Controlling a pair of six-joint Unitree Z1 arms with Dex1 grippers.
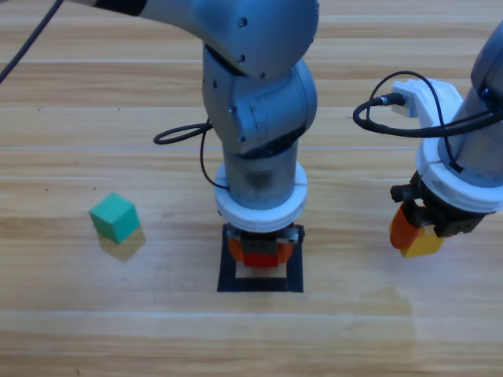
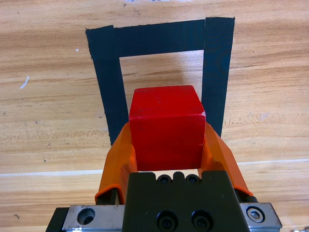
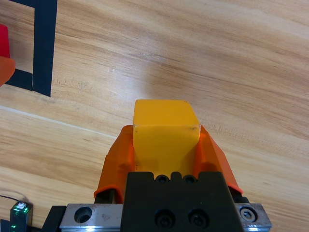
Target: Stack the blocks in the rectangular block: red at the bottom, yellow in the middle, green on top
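Note:
The red cube (image 2: 166,128) sits between the two orange jaws of my left gripper (image 2: 166,137), which is shut on it. From above, this gripper (image 1: 260,250) and the red cube (image 1: 259,257) are over the black-tape rectangular block (image 1: 259,286); its tape outline (image 2: 159,38) frames bare wood just beyond the cube. Whether the cube touches the table I cannot tell. My right gripper (image 1: 415,236) hangs to the right of the square, shut on the yellow cube (image 1: 425,244), seen close up (image 3: 165,133). The green cube (image 1: 115,217) lies alone at the left.
In the right wrist view, a corner of the tape outline (image 3: 43,48) and a sliver of the red cube (image 3: 4,41) show at the left edge. Black cables loop by both wrists (image 1: 185,135).

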